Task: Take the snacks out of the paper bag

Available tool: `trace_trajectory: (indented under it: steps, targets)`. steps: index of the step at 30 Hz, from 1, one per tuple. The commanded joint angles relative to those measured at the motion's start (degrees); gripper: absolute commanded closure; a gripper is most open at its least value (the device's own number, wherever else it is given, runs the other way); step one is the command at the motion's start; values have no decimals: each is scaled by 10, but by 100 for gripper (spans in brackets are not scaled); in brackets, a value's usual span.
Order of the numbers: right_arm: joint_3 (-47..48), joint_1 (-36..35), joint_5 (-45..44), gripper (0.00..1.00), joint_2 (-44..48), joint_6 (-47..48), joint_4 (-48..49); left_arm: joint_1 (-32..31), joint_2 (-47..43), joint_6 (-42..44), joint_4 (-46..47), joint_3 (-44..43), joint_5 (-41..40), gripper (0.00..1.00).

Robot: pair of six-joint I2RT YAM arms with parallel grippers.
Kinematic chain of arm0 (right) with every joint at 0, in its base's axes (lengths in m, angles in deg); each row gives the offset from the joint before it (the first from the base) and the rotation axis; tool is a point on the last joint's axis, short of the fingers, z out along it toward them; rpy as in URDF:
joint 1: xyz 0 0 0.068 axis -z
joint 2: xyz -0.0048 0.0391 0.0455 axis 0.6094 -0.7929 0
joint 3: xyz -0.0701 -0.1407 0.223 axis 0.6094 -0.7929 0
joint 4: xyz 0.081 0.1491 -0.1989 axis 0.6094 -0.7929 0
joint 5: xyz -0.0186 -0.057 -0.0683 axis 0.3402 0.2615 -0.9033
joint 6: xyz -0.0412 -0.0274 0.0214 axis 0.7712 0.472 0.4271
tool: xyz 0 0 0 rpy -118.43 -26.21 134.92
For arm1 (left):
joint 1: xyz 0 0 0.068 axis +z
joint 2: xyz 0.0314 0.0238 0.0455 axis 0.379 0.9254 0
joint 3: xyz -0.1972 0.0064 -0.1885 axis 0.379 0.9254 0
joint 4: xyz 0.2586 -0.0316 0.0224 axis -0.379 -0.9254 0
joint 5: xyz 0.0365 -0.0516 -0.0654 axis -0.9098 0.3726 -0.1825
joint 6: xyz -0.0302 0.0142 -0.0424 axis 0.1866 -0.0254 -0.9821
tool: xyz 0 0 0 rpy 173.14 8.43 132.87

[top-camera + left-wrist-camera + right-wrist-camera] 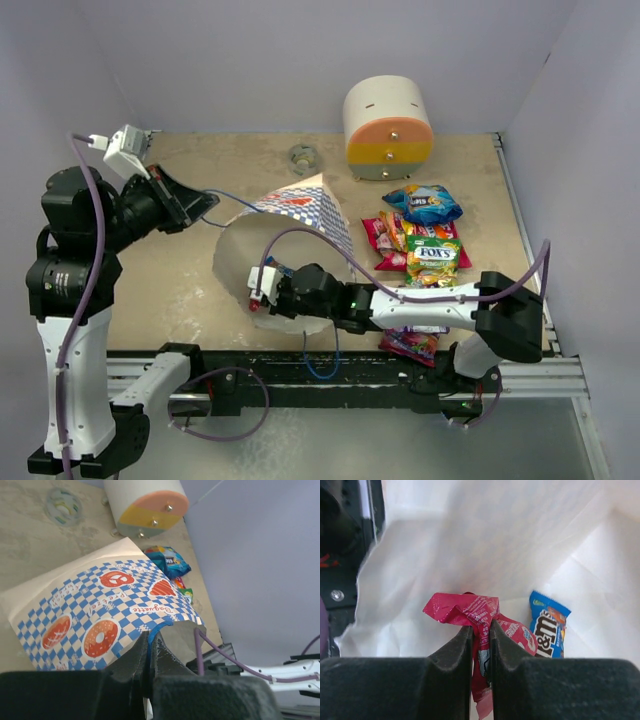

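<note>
Closest, the right gripper (481, 630) is pinched together on a crumpled red packet (462, 609) inside the paper bag (485, 540), a light, soft, glossy thing that I think can slip, best held at its bunched middle; the left gripper (151, 640) is closed on the bag's blue cord (226, 197).

The paper bag (300, 215) is held up, tilted, by its cord mid-tabletop (180, 290). Behind it sits a small disc (302, 157). Behind and right of it stands the drawer box (388, 125), and right of it lies a pile of packets (420, 245). Inside it, a crumpled packet (470, 611) and an M&M's packet (547, 630) lie side by side.
</note>
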Motion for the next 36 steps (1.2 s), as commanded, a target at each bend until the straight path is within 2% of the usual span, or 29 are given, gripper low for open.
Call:
trace_trajectory:
  steps: [1, 4, 9, 12, 17, 21, 30, 36]
  targets:
    - [38, -1, 29, 90, 24, 3, 29, -1, 19, 37, -11, -74, -93, 100]
    - [75, -1, 33, 91, 1, -5, 68, -2, 41, 48, -15, -105, -107, 100]
    - [136, -1, 61, 93, -48, -21, 68, -1, 69, 88, -40, -177, -148, 100]
    - [159, -1, 68, 94, -63, -24, 66, -1, 78, 103, -57, -188, -149, 100]
    - [184, 0, 65, 97, -70, -34, 44, -1, 37, 64, -10, -76, -67, 100]
    - [166, 2, 31, 99, -44, -42, 40, -1, -16, 29, 35, 22, -11, 100]
    - [106, 49, -62, 100, 76, -48, -7, -1, -31, 34, 77, 58, 90, 100]
    - [51, 115, -142, 100, 173, -71, -53, -1, -19, 8, 162, 84, 158, 100]
